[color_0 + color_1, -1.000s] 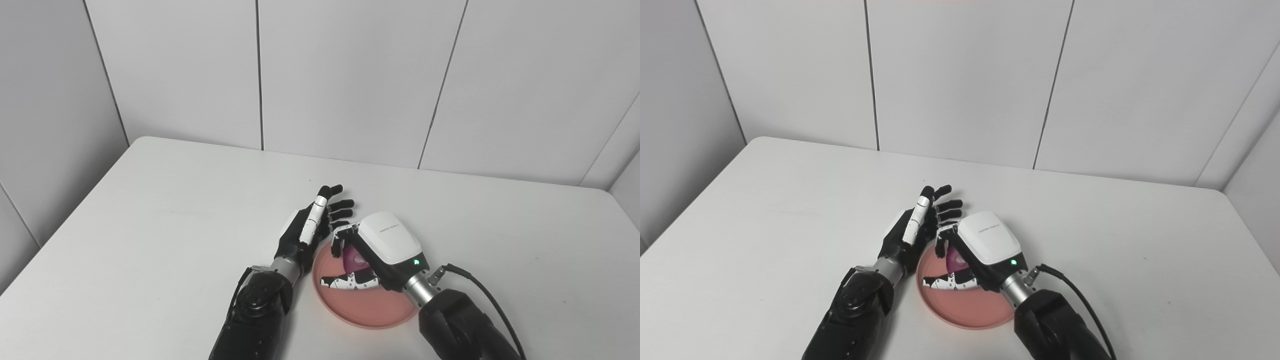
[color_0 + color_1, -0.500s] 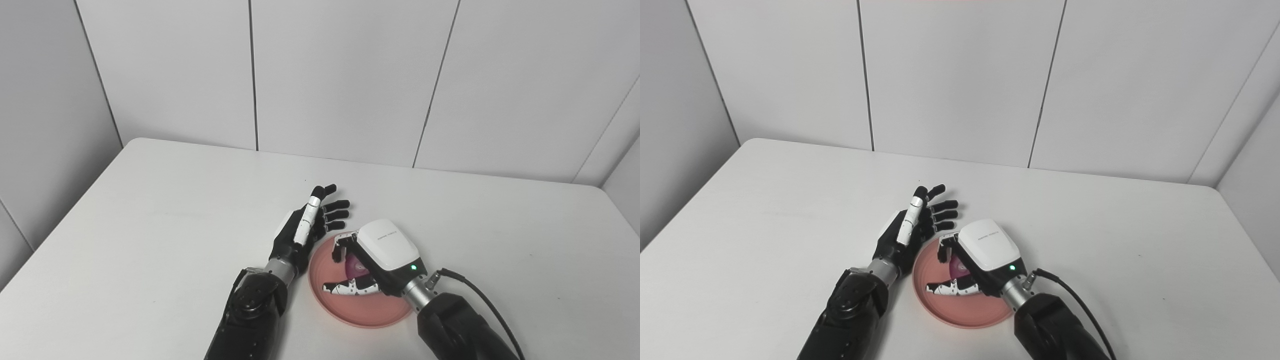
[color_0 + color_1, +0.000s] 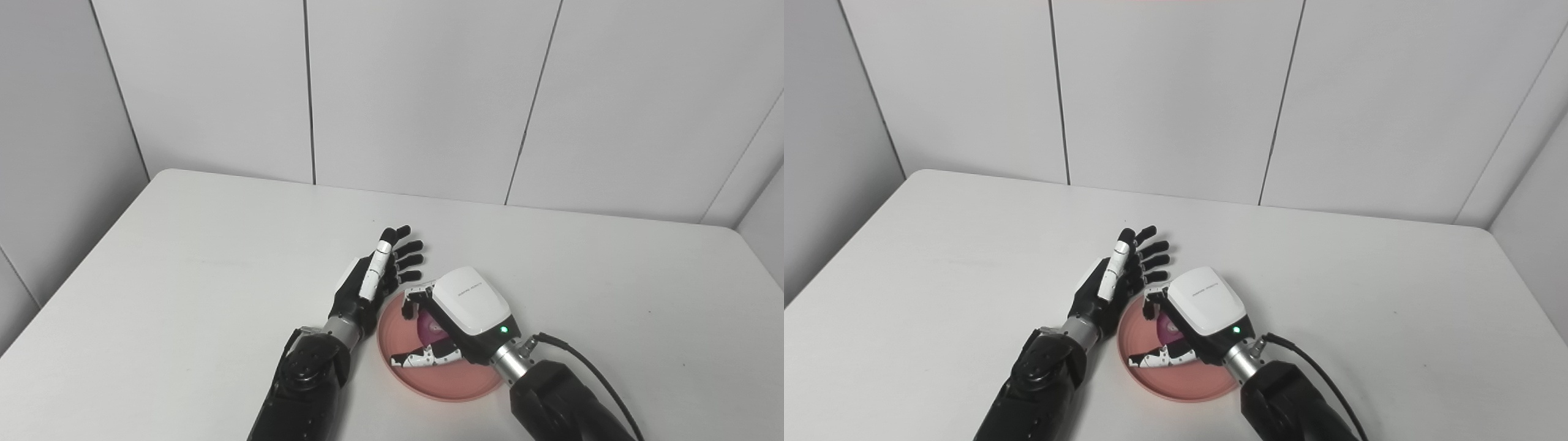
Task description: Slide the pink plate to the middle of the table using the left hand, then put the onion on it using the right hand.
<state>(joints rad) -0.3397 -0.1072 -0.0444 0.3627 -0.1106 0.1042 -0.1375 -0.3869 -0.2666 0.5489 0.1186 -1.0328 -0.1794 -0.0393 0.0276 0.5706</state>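
The pink plate lies on the white table, near the front edge and about midway across. My right hand hovers over the plate's far half, shut on the purple onion. Its fingers curl over the onion's top and its thumb reaches out low above the plate. Whether the onion touches the plate I cannot tell. My left hand rests open beside the plate's far-left rim, fingers spread and pointing away, holding nothing.
White wall panels stand behind the table's far edge. A black cable runs along my right forearm. Bare tabletop stretches to the left and right of the hands.
The camera has shifted a little. My right hand with the onion has sunk slightly and drifted left over the plate. The left hand stays open beside the rim.
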